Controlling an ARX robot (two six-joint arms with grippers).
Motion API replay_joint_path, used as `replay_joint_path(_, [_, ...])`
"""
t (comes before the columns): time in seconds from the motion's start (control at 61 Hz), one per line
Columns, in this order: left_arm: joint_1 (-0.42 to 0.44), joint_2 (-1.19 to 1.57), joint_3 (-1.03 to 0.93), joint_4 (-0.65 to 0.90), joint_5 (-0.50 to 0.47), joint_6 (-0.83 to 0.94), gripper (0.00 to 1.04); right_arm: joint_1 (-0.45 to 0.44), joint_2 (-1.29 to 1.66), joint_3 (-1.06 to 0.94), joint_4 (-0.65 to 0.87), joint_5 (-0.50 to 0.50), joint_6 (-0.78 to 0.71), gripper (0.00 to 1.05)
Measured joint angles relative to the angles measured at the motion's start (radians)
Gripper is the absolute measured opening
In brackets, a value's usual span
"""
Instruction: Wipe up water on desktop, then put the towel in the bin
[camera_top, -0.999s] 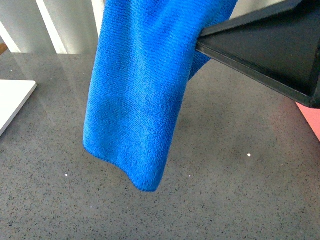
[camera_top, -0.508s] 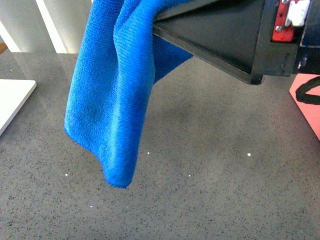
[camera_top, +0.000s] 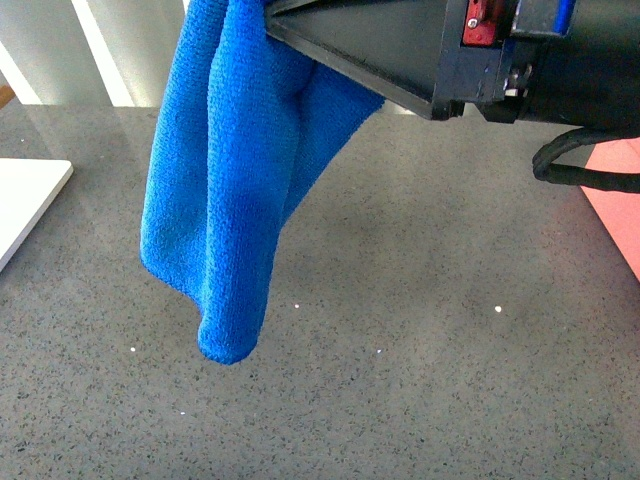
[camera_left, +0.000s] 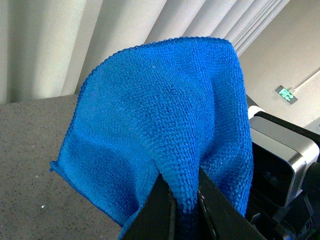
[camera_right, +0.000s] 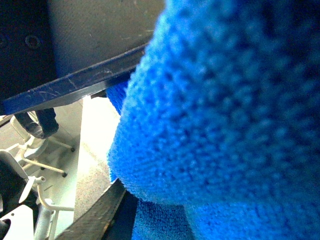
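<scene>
Towel (camera_top: 235, 200), a bright blue fluffy microfibre cloth, hung in the air over the wide dark grey speckled stone-like desktop (camera_top: 450, 390). It was gathered in long soft folds, with its rounded lower end free. In the left wrist view the black left gripper (camera_left: 182, 192) had its jaws pressed together on a fold of the cloth, which spread out beyond them like a fan. The black right gripper (camera_top: 272, 14) reached in from the right side at the top of the front view, and its tip was buried in the upper folds. In the right wrist view the cloth filled nearly all the picture between two black fingers (camera_right: 75, 84) (whether they really pinched it or only stood around it, I could not tell). The salmon-pink smooth plastic bin (camera_top: 622, 215) showed only as a strip at the right edge, well apart from the towel. A flat white board (camera_top: 25, 200) lay on the desktop at the left edge.
</scene>
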Motion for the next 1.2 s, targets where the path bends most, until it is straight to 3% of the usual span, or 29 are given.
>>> replay_joint_path(0.098, [0.0, 0.0, 0.0, 0.0, 0.0, 0.0, 0.05, -0.002, 0.0, 0.0, 0.002, 0.008, 0.004, 0.14])
replay_joint_path(0.164, [0.0, 0.0, 0.0, 0.0, 0.0, 0.0, 0.14, -0.005, 0.0, -0.001, 0.006, 0.008, 0.006, 0.07])
replay_joint_path(0.36, [0.0, 0.0, 0.0, 0.0, 0.0, 0.0, 0.41, -0.012, -0.007, -0.003, -0.018, 0.008, 0.003, 0.04])
replay_joint_path(0.524, [0.0, 0.0, 0.0, 0.0, 0.001, 0.0, 0.78, -0.014, -0.026, -0.004, -0.059, 0.011, -0.016, 0.04])
replay_joint_path(0.655, [0.0, 0.0, 0.0, 0.0, 0.001, 0.0, 1.0, -0.016, -0.032, -0.012, -0.052, 0.011, -0.018, 0.04])
replay_joint_path(0.688, [-0.017, -0.001, -0.013, 0.024, -0.074, 0.032, 0.95, -0.016, -0.034, -0.013, -0.052, 0.012, -0.019, 0.04])
replay_joint_path(0.754, [-0.034, -0.031, -0.109, 0.203, -0.505, 0.17, 0.81, -0.016, -0.037, -0.015, -0.052, 0.012, -0.02, 0.04])
replay_joint_path(0.852, [-0.012, -0.097, -0.222, 0.276, -0.756, 0.271, 0.67, -0.016, -0.038, -0.018, -0.053, 0.011, -0.021, 0.04])
replay_joint_path(0.966, [0.041, -0.177, -0.327, 0.308, -0.792, 0.318, 0.5, -0.023, -0.045, -0.021, -0.062, 0.015, -0.025, 0.04])
replay_joint_path(1.196, [0.133, -0.33, -0.523, 0.334, -0.701, 0.349, 0.09, -0.018, -0.052, -0.023, -0.071, 0.012, -0.029, 0.04])
